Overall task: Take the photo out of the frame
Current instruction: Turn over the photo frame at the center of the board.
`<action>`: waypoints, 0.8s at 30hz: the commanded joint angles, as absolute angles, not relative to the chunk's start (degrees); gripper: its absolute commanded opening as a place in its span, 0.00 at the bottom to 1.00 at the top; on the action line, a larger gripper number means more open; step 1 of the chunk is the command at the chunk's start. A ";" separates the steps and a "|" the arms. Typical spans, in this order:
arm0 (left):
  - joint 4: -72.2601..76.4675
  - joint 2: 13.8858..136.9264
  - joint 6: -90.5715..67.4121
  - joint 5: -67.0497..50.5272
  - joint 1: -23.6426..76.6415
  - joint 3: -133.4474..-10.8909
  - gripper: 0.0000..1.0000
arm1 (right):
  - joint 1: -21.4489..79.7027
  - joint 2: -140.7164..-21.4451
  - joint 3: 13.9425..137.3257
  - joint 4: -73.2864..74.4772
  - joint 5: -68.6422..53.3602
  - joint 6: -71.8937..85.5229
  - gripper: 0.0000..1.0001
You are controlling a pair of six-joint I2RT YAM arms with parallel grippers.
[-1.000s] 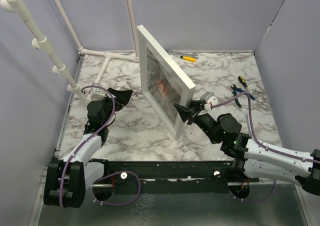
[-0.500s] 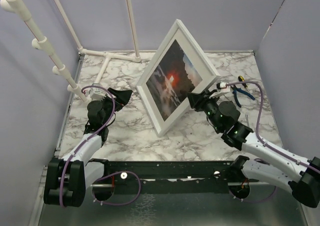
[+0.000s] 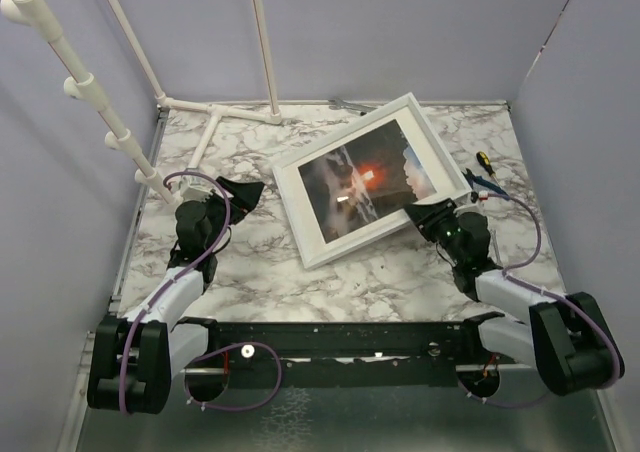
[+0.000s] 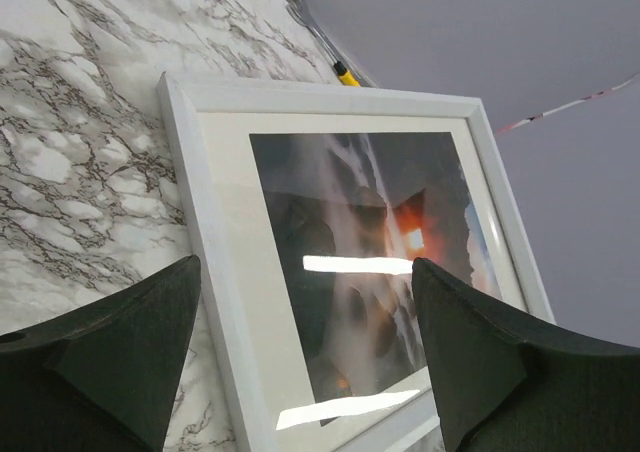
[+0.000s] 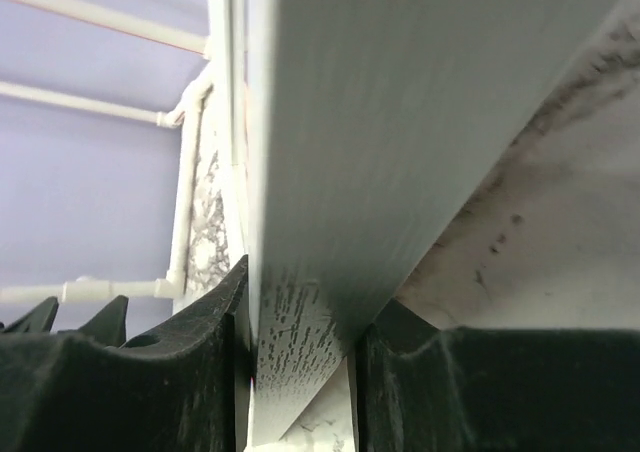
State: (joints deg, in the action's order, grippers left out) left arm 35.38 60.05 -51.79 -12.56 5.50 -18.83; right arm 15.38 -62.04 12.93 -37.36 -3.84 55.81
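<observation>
The white frame (image 3: 294, 216) lies almost flat and face up on the marble table, right of centre. The photo (image 3: 365, 179) sits inside it behind glass, dark with an orange glow. My right gripper (image 3: 432, 215) is shut on the frame's near right edge. In the right wrist view, its fingers (image 5: 200, 372) clamp the white rim (image 5: 400, 122). My left gripper (image 3: 240, 194) is open and empty, a short way left of the frame. The left wrist view looks between its fingers (image 4: 130, 352) at the frame (image 4: 190, 192) and the photo (image 4: 370, 272).
A yellow-and-black screwdriver (image 3: 483, 159) and blue pliers (image 3: 482, 180) lie right of the frame, close to my right gripper. A small yellow-tipped tool (image 4: 343, 72) lies behind the frame at the back wall. A white pipe rack (image 3: 215, 122) stands at the back left. Purple walls enclose the table.
The frame stood on its edge a second ago. It has tipped over to the right and come down face up, with my right gripper holding it and moving right and down. The left arm has not moved.
</observation>
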 commanded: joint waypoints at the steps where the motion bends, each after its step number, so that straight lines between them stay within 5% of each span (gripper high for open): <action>1: 34.37 59.87 -50.87 -11.95 5.73 -18.55 0.86 | 12.29 -71.11 10.99 -46.31 -13.99 50.66 0.01; 8: 34.37 62.74 -51.35 -12.14 5.73 -18.61 0.86 | 7.76 -88.55 13.39 -55.22 -22.46 54.58 0.01; 15: 33.67 66.40 -51.21 -11.69 5.78 -20.42 0.86 | 7.70 -93.07 17.10 -46.94 -19.11 56.51 0.01; 21: 30.64 69.95 -49.47 -9.60 5.73 -24.10 0.86 | 7.65 -90.23 21.48 -30.33 -12.95 55.43 0.33; 24: 29.98 71.98 -49.13 -8.87 5.79 -26.02 0.86 | 7.65 -88.91 22.57 -25.89 -11.02 54.86 0.39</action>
State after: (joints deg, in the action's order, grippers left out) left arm 31.81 69.76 -50.96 -11.44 5.50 -22.79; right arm 6.92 -90.78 20.86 -36.42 -18.04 63.96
